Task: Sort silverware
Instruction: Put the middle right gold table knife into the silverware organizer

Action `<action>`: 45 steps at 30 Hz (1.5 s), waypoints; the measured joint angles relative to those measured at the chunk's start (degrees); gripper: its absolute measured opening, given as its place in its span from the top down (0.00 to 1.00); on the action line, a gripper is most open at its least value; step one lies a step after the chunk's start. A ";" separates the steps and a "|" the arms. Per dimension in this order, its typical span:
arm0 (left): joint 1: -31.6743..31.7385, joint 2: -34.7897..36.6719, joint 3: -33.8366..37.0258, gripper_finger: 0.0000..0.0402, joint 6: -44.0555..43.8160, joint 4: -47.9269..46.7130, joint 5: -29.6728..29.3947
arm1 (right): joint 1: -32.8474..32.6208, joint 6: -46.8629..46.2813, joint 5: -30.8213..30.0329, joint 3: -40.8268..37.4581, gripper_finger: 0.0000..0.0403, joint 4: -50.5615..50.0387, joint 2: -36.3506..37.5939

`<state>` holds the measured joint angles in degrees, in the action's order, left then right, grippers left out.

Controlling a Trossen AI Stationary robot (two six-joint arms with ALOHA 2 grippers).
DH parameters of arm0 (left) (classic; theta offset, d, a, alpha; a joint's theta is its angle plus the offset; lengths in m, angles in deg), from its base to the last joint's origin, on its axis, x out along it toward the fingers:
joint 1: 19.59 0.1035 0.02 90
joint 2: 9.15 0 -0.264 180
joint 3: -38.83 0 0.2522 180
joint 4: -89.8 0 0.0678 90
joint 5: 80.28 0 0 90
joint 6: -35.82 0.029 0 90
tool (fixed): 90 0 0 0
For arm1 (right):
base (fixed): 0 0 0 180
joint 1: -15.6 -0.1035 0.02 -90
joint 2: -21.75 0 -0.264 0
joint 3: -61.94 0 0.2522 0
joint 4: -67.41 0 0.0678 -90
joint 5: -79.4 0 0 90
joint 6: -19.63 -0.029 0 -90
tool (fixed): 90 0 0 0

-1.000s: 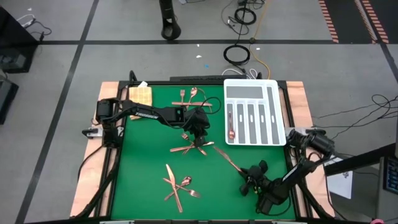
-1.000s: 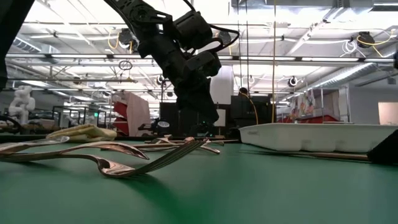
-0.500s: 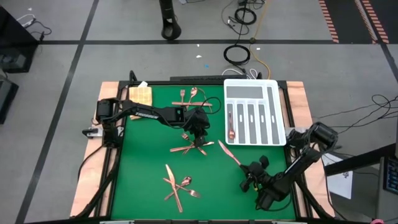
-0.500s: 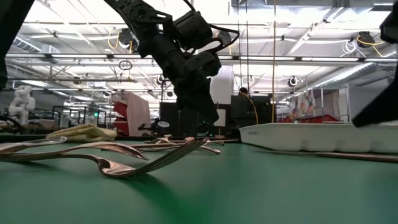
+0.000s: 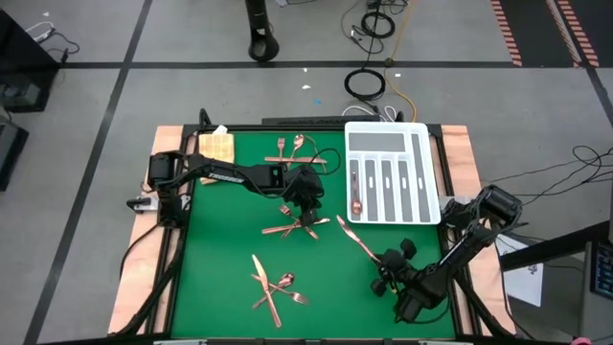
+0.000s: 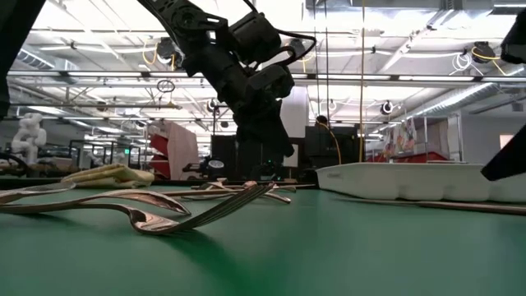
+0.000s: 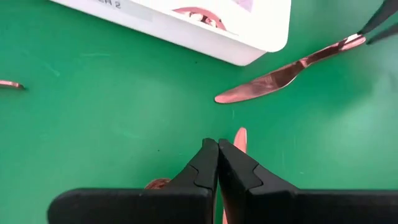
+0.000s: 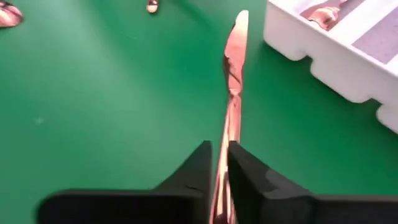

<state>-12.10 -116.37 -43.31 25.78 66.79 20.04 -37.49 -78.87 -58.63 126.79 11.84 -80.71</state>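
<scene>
Copper-coloured knife (image 8: 231,68) sits between the right gripper (image 8: 220,163) fingers, which stand narrow around its handle; the blade points toward the near corner of the white tray (image 5: 431,172), close to it but apart. In the high view this knife (image 5: 352,235) runs slantwise over the green mat (image 5: 220,249), the right gripper (image 5: 383,273) at its handle end. Inside the tray lies one spoon (image 5: 355,203) in the leftmost slot. A heap of silverware (image 5: 292,228) lies mid-mat under the left gripper (image 5: 306,213), whose fingers (image 7: 205,168) are pressed together, nothing seen between them. More silverware (image 5: 273,286) lies crossed near the front edge, and another small group (image 5: 295,146) at the far edge beside a tan cloth (image 5: 218,145).
</scene>
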 joint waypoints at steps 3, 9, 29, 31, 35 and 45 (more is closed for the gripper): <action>0.00 0.00 0.00 0.96 0.04 0.34 0.11 | -0.39 -0.68 0.14 0.02 0.73 0.50 -2.19; 0.00 0.00 0.02 0.96 0.31 1.17 -0.01 | -1.34 -6.21 -3.60 0.12 0.50 6.20 -11.72; 0.00 0.00 0.02 0.96 0.28 1.02 -0.32 | -4.11 -15.57 -14.56 -0.03 0.77 6.95 -20.80; 0.00 0.00 0.02 0.96 0.31 1.01 -0.32 | -4.10 -14.98 -14.54 -0.04 0.87 6.87 -20.80; 0.00 0.00 0.02 0.96 0.33 1.01 -0.31 | -4.08 -13.85 -14.91 0.02 0.96 7.37 -20.80; 0.00 0.00 0.02 0.96 0.39 1.04 -0.33 | -3.28 -13.83 -9.43 0.09 0.96 4.59 -17.72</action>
<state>-12.10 -116.37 -43.29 26.17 67.83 19.71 -40.77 -92.70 -68.06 126.89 16.44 -98.43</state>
